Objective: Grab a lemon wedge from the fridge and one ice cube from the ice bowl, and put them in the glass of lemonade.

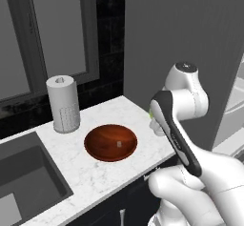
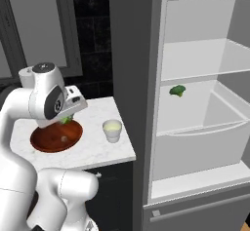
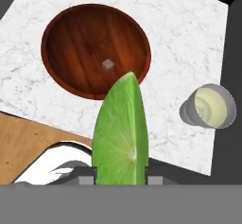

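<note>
Jaws mostly hidden, gripping lemon wedge [image 3: 120, 133]

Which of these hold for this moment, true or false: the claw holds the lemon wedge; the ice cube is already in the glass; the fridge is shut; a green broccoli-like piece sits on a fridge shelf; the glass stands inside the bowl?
1. The claw holds the lemon wedge. True.
2. The ice cube is already in the glass of lemonade. False: it lies in the ice bowl.
3. The fridge is shut. False: its white shelved inside is open to view.
4. A green broccoli-like piece sits on a fridge shelf. True.
5. The glass stands inside the bowl. False: it stands on the marble counter, beside the bowl and apart from it.
</note>
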